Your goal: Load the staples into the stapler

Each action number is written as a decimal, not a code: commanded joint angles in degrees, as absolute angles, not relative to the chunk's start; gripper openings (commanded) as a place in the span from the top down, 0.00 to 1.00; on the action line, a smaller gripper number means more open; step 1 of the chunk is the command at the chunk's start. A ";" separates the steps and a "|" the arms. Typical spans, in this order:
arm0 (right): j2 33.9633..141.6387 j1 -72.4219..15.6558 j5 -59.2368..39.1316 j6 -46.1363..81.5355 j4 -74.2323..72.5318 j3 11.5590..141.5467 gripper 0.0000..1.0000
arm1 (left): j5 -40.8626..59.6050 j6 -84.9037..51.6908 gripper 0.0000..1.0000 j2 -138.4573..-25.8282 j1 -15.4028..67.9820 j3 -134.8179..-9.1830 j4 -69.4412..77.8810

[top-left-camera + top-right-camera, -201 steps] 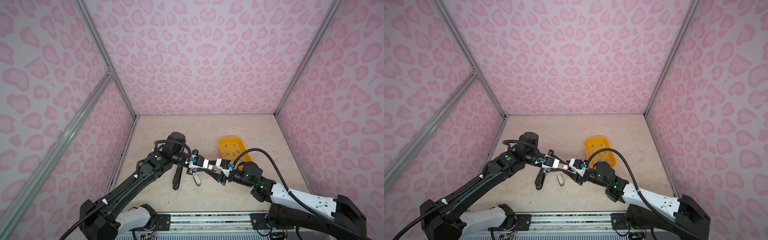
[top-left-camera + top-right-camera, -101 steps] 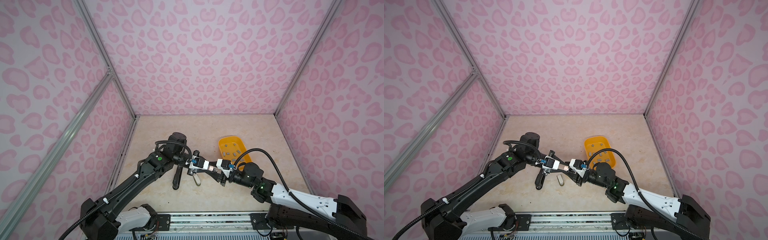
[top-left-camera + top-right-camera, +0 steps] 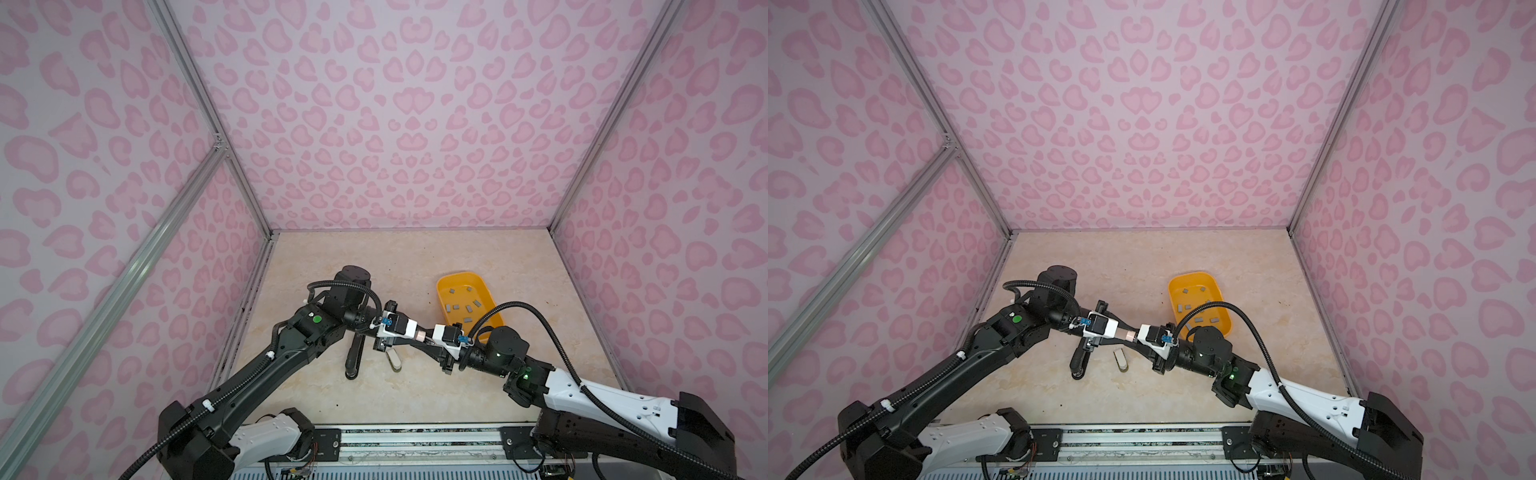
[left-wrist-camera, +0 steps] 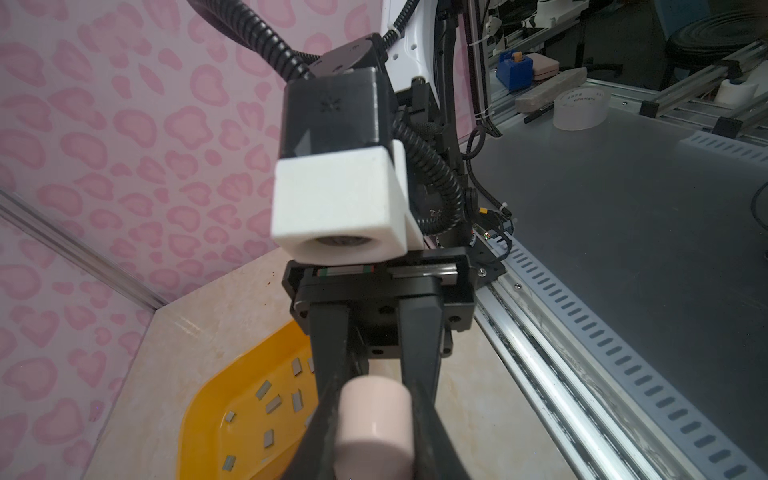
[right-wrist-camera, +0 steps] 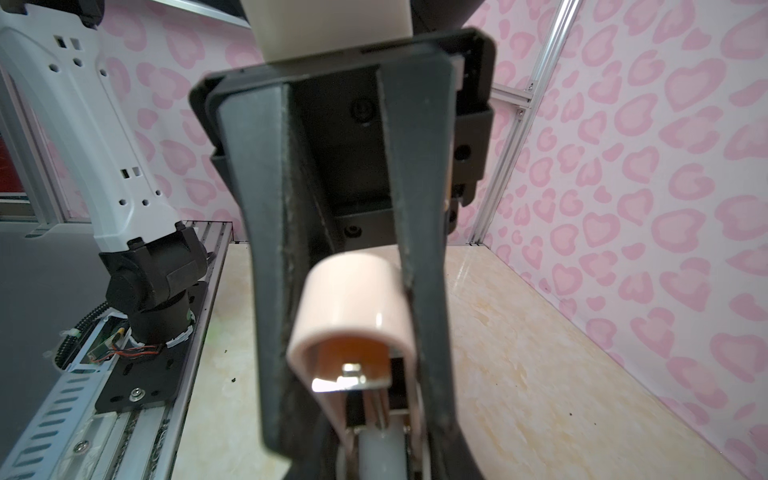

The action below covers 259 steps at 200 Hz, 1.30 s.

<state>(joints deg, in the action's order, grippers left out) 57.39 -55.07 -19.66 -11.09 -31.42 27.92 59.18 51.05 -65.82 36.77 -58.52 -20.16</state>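
Left gripper (image 3: 414,337) and right gripper (image 3: 429,340) both clamped the pink stapler (image 4: 374,424) over the bench (image 3: 415,257).

Each gripper stood narrow, fingers pressed on opposite ends of the stapler, tips almost meeting, the stapler held clear of the bench between them. A yellow tray (image 3: 457,276) sat on the bench near the right gripper, on the side away from the left gripper. About a dozen small grey staples (image 4: 273,404) lay scattered flat inside the tray, apart from both grippers and from the stapler.
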 commanded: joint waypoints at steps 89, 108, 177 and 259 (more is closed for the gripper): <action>65.31 -54.68 -1.14 -3.09 -24.10 34.20 1.00 | 47.05 60.27 0.56 -62.77 28.25 -56.14 -17.07; 69.35 -54.67 3.73 -0.96 -24.50 34.99 1.00 | 43.19 61.26 0.50 -62.11 26.96 -58.17 -17.70; 90.68 -54.33 15.62 6.95 -12.41 47.36 1.00 | 34.39 71.91 0.47 -60.65 24.35 -59.85 -31.04; 97.65 -48.81 11.93 15.07 -7.77 50.55 1.00 | 19.42 82.23 0.48 -66.61 33.11 -54.18 -39.58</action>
<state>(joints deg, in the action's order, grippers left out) 96.47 -49.78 13.08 12.08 -9.15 50.00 25.74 78.35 -63.83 29.52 -54.26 -34.89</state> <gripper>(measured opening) 0.252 0.534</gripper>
